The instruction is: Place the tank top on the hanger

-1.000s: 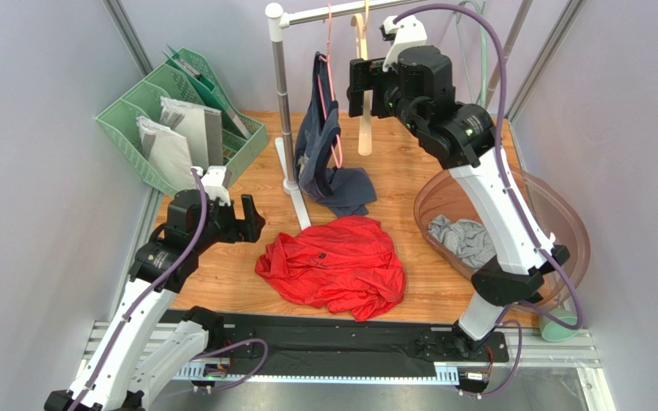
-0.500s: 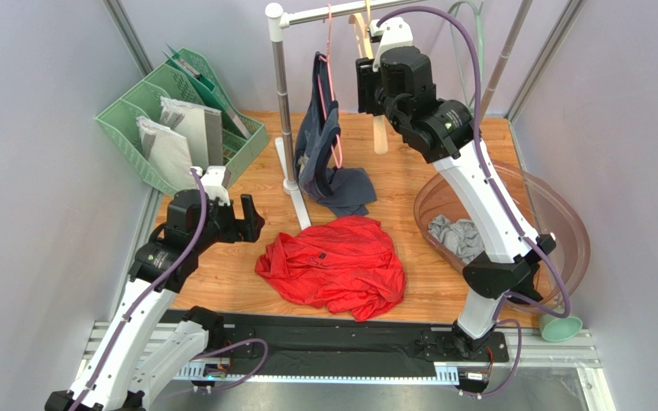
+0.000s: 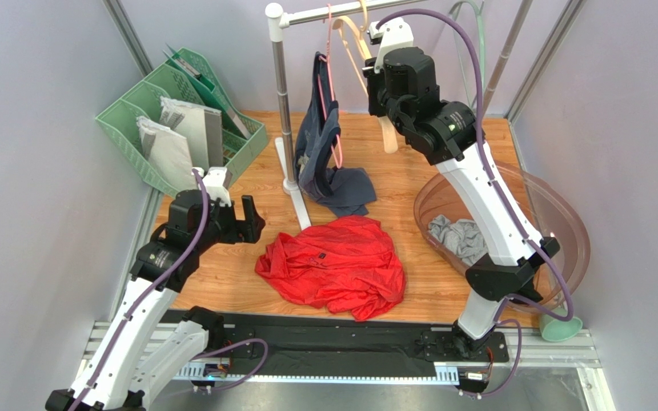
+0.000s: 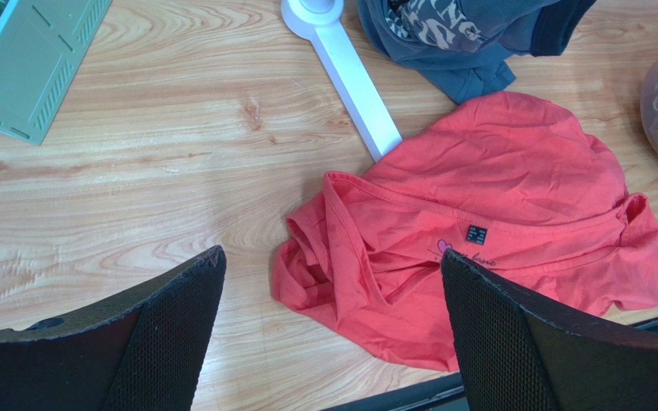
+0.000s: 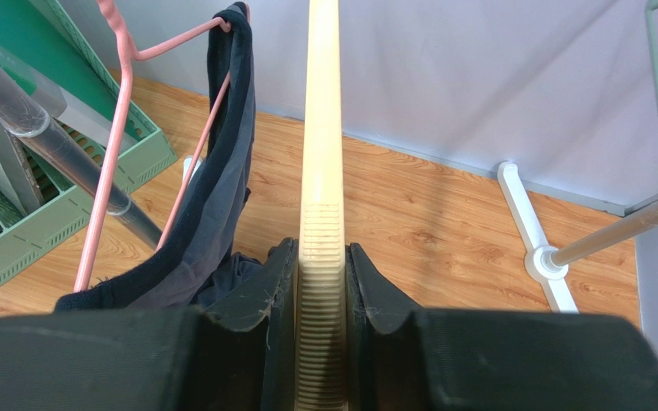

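Tank top (image 3: 332,265): laid crumpled on desk (image 3: 410,171), lower centre of top view; left jaws held apart near it, lower left; hanger (image 5: 321,128): clamped between right jaws, upper centre, by rail (image 3: 324,13).

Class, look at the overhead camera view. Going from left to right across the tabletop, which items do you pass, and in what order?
green file rack → tank top → grey cloth → green cup
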`<act>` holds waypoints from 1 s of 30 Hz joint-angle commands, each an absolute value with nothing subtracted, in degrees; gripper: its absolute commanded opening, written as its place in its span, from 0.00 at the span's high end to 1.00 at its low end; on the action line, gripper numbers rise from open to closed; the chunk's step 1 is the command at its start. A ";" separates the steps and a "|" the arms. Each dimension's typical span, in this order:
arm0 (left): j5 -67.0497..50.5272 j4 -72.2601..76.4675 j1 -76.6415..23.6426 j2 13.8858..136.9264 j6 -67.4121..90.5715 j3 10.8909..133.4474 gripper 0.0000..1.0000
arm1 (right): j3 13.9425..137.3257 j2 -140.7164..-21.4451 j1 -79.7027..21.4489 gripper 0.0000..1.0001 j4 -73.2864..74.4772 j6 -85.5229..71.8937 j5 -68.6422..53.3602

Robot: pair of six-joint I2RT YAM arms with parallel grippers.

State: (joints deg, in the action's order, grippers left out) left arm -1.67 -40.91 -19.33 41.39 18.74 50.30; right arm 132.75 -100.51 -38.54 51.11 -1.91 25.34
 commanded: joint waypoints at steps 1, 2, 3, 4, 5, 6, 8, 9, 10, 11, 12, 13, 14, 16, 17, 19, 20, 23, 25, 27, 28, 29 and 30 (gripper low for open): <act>-2.72 -40.08 -18.90 41.57 17.93 50.27 0.01 | 133.68 -97.21 -38.58 1.00 47.46 2.10 27.16; -2.72 -40.08 -18.90 41.57 17.84 50.27 0.01 | 133.94 -97.12 -38.50 1.00 47.37 2.37 27.25; -2.72 -40.08 -18.90 41.49 17.93 50.27 0.01 | 134.21 -97.03 -38.58 1.00 47.11 2.55 27.07; -2.81 -39.99 -18.90 41.66 17.93 50.19 0.01 | 134.21 -96.77 -38.50 1.00 46.76 2.81 27.07; -2.81 -39.99 -18.90 41.66 17.93 50.27 0.01 | 134.30 -96.59 -38.58 1.00 46.41 2.90 26.81; -2.73 -39.99 -18.90 41.75 17.93 50.19 0.01 | 134.30 -96.42 -38.50 1.00 45.62 3.07 26.89; -2.64 -39.90 -18.98 41.75 17.93 50.19 0.01 | 134.56 -96.07 -38.41 1.00 44.74 3.51 26.98; -2.29 -39.99 -18.90 41.75 18.02 50.19 0.01 | 135.00 -96.15 -38.50 1.00 44.48 3.86 27.07; -2.02 -40.16 -18.98 41.84 18.02 50.19 0.01 | 135.44 -96.33 -38.50 1.00 44.47 4.04 27.07; -1.93 -40.25 -18.90 42.01 18.10 50.27 0.01 | 136.05 -96.24 -38.50 1.00 44.39 4.22 27.07; -1.85 -40.34 -18.90 42.10 18.02 50.27 0.01 | 136.14 -96.15 -38.50 1.00 44.30 4.31 27.07; -1.85 -40.43 -18.90 42.27 18.10 50.36 0.01 | 136.14 -95.98 -38.50 1.00 44.21 4.39 26.98; -1.85 -40.52 -18.98 42.28 18.11 50.36 0.01 | 136.14 -95.45 -38.50 1.00 44.12 4.48 26.63; -1.67 -40.43 -18.90 42.10 18.02 50.36 0.01 | 135.09 -94.66 -38.58 1.00 44.21 4.57 26.80; -1.67 -40.43 -18.90 42.19 18.02 50.36 0.01 | 134.22 -93.79 -38.67 1.00 44.30 4.57 26.98; -1.58 -40.43 -18.90 42.19 18.02 50.36 0.01 | 130.80 -92.38 -38.85 1.00 44.30 4.31 27.59; -1.58 -40.43 -18.90 42.19 18.10 50.36 0.01 | 129.48 -90.63 -39.28 1.00 44.12 4.05 27.77; -1.67 -40.43 -18.90 42.36 18.02 50.36 0.01 | 123.15 -86.42 -40.16 1.00 42.02 3.87 28.39; -1.67 -40.52 -18.90 42.45 18.02 50.36 0.01 | 120.43 -84.91 -40.34 1.00 42.36 3.52 28.65; -1.58 -40.69 -18.90 42.54 18.10 50.45 0.01 | 118.92 -83.16 -40.43 1.00 43.42 3.25 28.91; -1.58 -40.61 -18.90 42.54 18.11 50.45 0.01 | 117.35 -82.54 -40.52 1.00 43.94 3.25 29.26; -1.32 -40.61 -18.90 42.45 18.02 50.45 0.01 | 116.38 -81.92 -40.69 1.00 44.64 3.08 29.44; -1.32 -40.78 -18.90 42.45 18.19 50.36 0.01 | 115.32 -80.09 -40.78 1.00 44.91 2.47 29.62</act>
